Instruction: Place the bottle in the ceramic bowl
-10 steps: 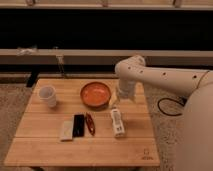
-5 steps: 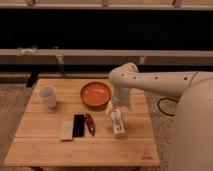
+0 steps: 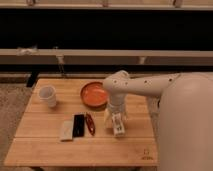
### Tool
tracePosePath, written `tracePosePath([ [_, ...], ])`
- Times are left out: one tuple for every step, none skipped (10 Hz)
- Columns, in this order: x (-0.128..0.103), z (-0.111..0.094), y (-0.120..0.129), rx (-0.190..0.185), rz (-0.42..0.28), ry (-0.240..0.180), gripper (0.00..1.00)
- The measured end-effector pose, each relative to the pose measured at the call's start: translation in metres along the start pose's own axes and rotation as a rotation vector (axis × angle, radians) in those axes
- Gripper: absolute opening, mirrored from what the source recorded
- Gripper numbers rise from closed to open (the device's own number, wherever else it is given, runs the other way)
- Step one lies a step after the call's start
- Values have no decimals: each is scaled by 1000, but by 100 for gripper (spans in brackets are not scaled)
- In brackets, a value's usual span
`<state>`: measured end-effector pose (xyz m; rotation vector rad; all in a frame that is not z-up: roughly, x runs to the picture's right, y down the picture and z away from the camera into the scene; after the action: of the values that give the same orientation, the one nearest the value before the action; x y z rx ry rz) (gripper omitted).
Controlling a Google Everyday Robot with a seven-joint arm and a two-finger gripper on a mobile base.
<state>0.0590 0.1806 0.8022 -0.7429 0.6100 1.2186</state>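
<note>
The orange ceramic bowl (image 3: 94, 94) sits at the back middle of the wooden table (image 3: 45, 145). The small white bottle (image 3: 118, 126) lies on its side on the table, in front and to the right of the bowl. My gripper (image 3: 115, 118) hangs from the white arm straight down over the bottle's near-bowl end, at or just above it. The arm reaches in from the right and hides part of the bottle.
A white cup (image 3: 48, 95) stands at the back left. A pale flat packet (image 3: 66, 130), a black bar (image 3: 78, 125) and a red item (image 3: 90, 123) lie side by side left of the bottle. A pale grey rail runs behind the table.
The arm has swung left and down over the second, bringing the gripper from right of the bowl to directly over the bottle. The bottle and bowl have not moved.
</note>
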Motion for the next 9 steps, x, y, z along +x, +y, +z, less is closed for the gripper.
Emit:
tracePosePath([
  [2, 10, 1, 8, -5, 25, 80],
  [3, 15, 4, 11, -11, 39, 80],
  [5, 18, 5, 15, -16, 50, 80],
  [6, 22, 5, 20, -26, 66, 76],
  [9, 27, 7, 26, -43, 82, 65],
  [10, 28, 7, 30, -51, 89, 58],
  [13, 31, 6, 39, -58, 102, 47],
  [16, 33, 5, 47, -65, 114, 35],
  [19, 34, 1, 53, -63, 123, 24],
])
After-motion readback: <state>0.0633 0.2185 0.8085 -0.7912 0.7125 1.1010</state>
